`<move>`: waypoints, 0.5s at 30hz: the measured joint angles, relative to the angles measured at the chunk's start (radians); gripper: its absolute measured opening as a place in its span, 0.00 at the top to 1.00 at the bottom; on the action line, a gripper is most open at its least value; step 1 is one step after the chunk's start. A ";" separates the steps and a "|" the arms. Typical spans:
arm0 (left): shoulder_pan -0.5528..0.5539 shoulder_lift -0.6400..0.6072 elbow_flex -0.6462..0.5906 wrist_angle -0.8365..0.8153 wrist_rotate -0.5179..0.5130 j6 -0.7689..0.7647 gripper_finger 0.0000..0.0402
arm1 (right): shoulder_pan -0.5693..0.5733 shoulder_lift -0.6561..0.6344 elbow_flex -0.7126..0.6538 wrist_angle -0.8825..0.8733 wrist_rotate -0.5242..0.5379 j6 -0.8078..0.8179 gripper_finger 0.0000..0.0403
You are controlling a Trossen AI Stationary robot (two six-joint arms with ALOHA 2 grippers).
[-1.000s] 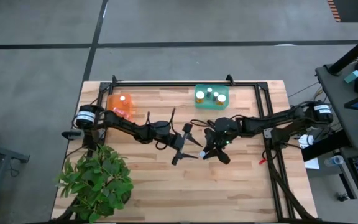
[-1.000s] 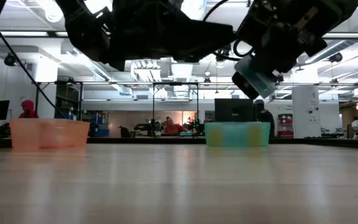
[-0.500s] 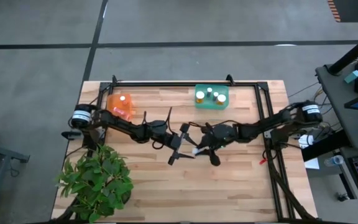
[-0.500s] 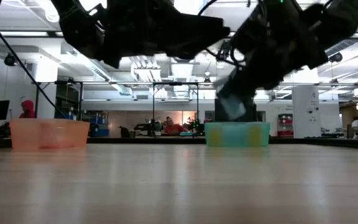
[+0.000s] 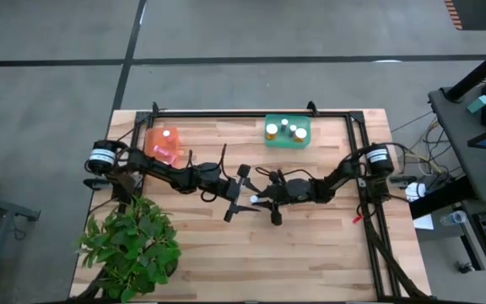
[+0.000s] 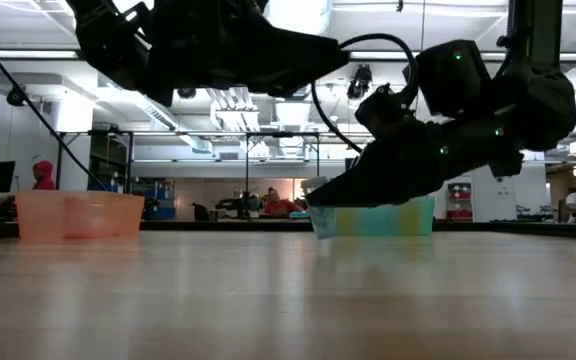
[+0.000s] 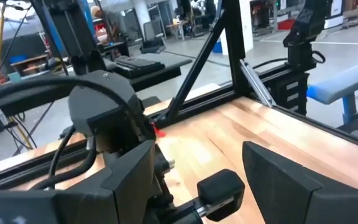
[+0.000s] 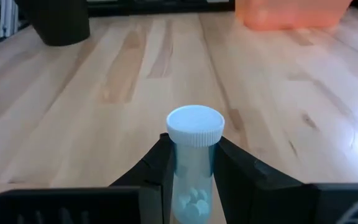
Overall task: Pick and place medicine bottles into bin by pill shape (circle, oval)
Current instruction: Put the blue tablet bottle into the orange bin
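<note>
A clear blue white-capped medicine bottle (image 8: 194, 155) is being clamped by the right gripper (image 8: 191, 171) above mid-table, cap outward, likely for handover; left gripper (image 5: 237, 194) is being held wide, close beside.

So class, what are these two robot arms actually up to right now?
They are sorting medicine bottles into bins. The right gripper holds a clear bottle with a white cap and small pills inside, near the middle of the wooden table. The left gripper hangs open right beside it, holding nothing. At the table's far edge, the green bin already has several bottles in it, and the orange bin has at least one.
</note>
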 joint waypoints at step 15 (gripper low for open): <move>0.000 0.000 -0.006 -0.030 -0.027 -0.002 0.44 | 0.000 0.071 0.000 0.091 0.030 -0.094 0.77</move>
